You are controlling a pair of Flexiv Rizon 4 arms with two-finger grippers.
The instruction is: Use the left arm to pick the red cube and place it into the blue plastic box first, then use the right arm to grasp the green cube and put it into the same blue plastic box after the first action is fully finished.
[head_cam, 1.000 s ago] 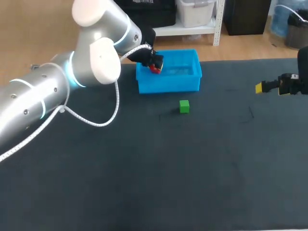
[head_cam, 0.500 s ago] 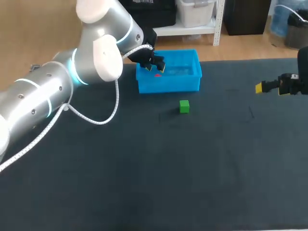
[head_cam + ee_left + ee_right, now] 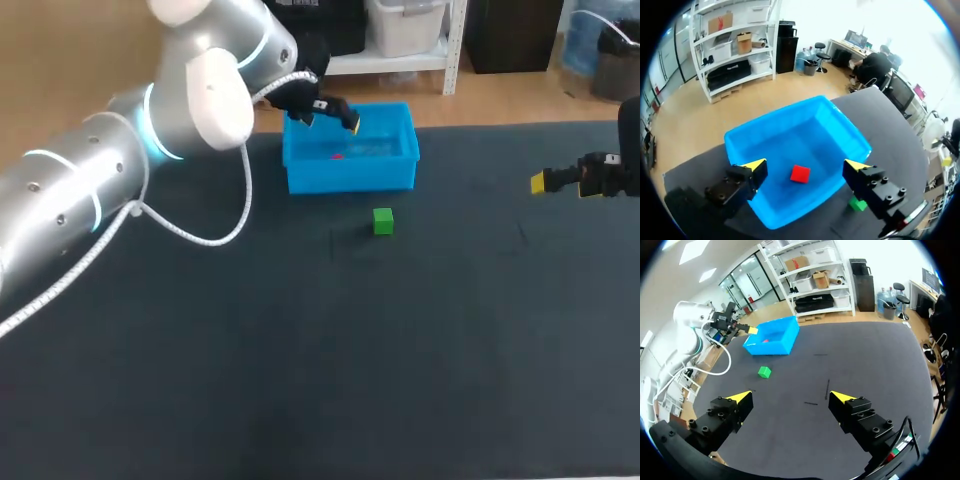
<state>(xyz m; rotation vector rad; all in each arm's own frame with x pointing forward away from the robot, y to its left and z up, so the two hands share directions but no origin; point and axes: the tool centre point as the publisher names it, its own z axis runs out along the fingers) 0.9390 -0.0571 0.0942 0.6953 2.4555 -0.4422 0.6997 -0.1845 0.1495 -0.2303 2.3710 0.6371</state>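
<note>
1. The bench [image 3: 350, 380] is covered by a dark mat, and its near part is bare.
2. The right gripper [image 3: 545, 182] hangs over the right side of the bench, well apart from both cubes. In its wrist view the gripper [image 3: 791, 397] has its fingers wide apart, with nothing between them.
3. The green cube [image 3: 383, 221] lies on the mat, near the middle, just in front of the box and not touching it.
4. The blue box [image 3: 350, 178] stands at the far edge of the bench, a little left of the middle.
5. The red cube [image 3: 337, 156] lies on the floor of the box, toward its left half. The left wrist view shows it [image 3: 800, 174] flat and free of the walls.
6. The left gripper [image 3: 331, 123] hovers above the far left part of the box. Its fingers are apart and hold nothing; the red cube is below them.
</note>
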